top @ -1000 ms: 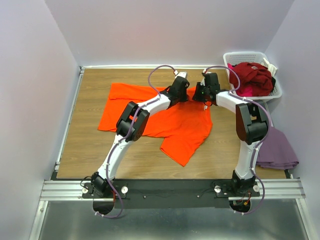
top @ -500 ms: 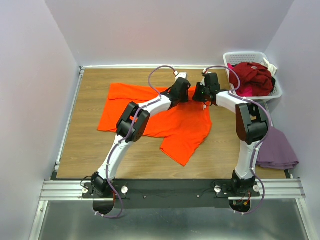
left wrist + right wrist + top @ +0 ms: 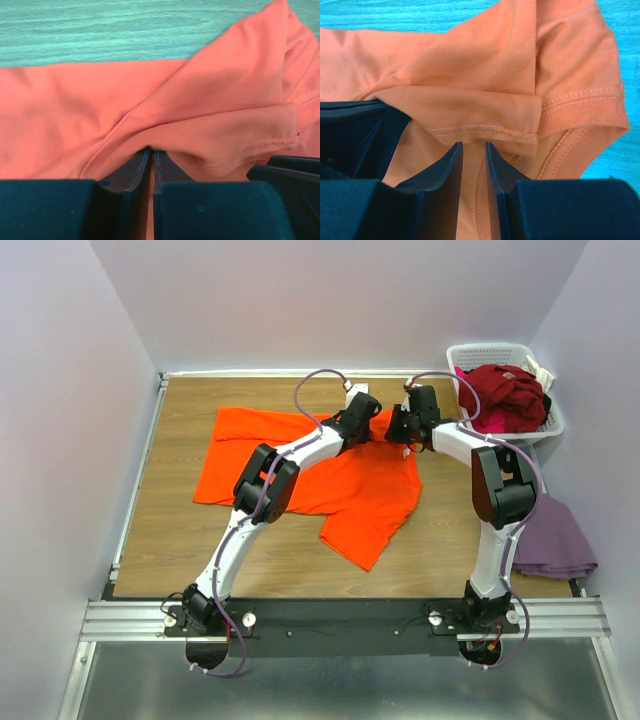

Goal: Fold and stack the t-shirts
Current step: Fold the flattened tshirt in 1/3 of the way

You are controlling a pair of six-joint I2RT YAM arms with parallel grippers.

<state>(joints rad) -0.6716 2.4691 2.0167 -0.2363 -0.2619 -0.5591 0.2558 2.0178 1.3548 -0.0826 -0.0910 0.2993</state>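
Note:
The bright orange t-shirt [image 3: 370, 500] lies spread and rumpled across the middle of the wooden table. Both grippers meet at its far right part, close together. My left gripper [image 3: 377, 426] is shut on a raised fold of the orange fabric [image 3: 215, 115], with the jaws almost touching [image 3: 151, 152]. My right gripper [image 3: 393, 428] is part open over the shirt at a stitched hem, with a seam running between the narrow jaws [image 3: 472, 146]. The orange fabric [image 3: 485, 85] bunches over my left gripper's fingertips. The neck label is not visible.
A white slatted basket [image 3: 500, 348] at the far right corner holds a dark red t-shirt [image 3: 500, 390] and a pink one [image 3: 490, 422]. A folded mauve-purple t-shirt [image 3: 555, 540] lies at the table's right edge. White walls enclose the table.
My left gripper has shifted slightly left and toward me, and the shirt's left edge has crept a little left. The right gripper has barely moved.

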